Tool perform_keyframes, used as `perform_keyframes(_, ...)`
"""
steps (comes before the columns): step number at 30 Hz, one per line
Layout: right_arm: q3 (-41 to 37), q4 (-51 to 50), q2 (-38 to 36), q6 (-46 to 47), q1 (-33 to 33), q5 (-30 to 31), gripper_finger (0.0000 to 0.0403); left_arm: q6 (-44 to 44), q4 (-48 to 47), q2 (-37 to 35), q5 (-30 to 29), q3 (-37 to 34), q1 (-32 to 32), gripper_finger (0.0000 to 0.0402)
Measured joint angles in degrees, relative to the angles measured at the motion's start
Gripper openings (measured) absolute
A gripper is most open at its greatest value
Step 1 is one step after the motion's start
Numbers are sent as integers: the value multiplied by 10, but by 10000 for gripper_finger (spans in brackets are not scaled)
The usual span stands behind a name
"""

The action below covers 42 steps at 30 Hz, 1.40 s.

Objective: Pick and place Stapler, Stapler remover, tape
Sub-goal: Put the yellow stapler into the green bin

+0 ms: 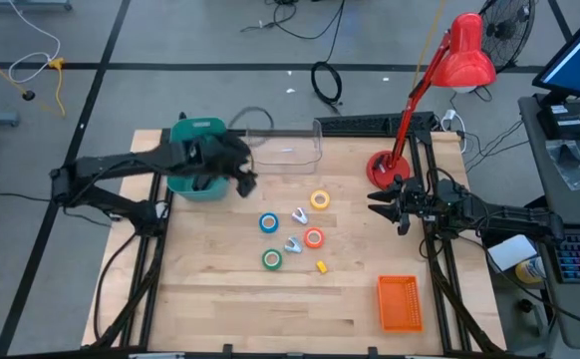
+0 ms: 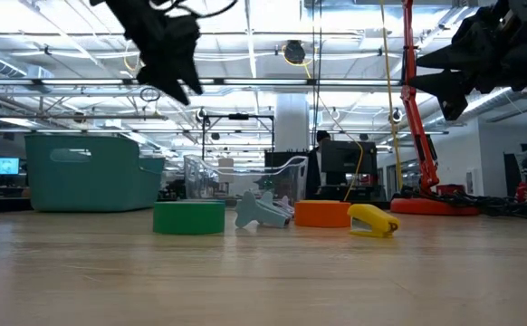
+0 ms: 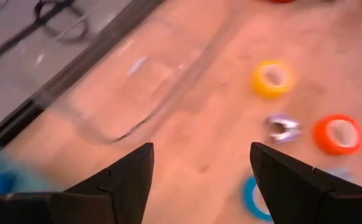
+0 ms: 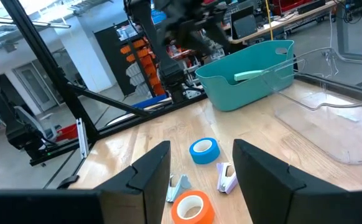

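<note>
Four tape rolls lie flat mid-table: yellow, blue, orange and green. Two pale staple removers lie among them. A small yellow stapler lies nearer the front edge. My left gripper hangs open in the air beside the teal bin, slanting down toward the rolls, with nothing between its fingers. My right gripper waits open at the right side, level, pointing at the rolls.
A clear plastic container stands at the far edge next to the teal bin. A red desk lamp stands at the far right, and an orange basket at the near right. Bare wood lies along the front edge.
</note>
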Motion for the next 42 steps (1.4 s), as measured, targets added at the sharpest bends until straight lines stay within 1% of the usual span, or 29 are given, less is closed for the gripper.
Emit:
perform_keyframes(4,0,0,0,0,0,0,166,-20,52,18,-48,0,-79,271)
perform_keyframes(8,0,0,0,0,0,0,167,-58,92,37,-56,0,-127,271)
perform_keyframes(13,0,0,0,1,0,0,166,-104,144,54,-49,0,-161,271)
perform_keyframes(15,0,0,0,2,0,0,166,-109,162,56,-38,0,-170,271)
perform_keyframes(18,0,0,0,2,0,0,166,-109,188,56,-41,0,-182,271)
perform_keyframes(24,0,0,0,2,0,0,166,-84,185,43,-46,0,-196,271)
perform_keyframes(28,0,0,0,2,0,0,166,-74,166,23,-58,0,-207,271)
perform_keyframes(36,0,0,0,2,0,0,166,-89,105,-42,-145,-1,-247,271)
perform_keyframes(42,0,0,0,2,0,0,166,-91,71,-86,-187,-1,-276,271)
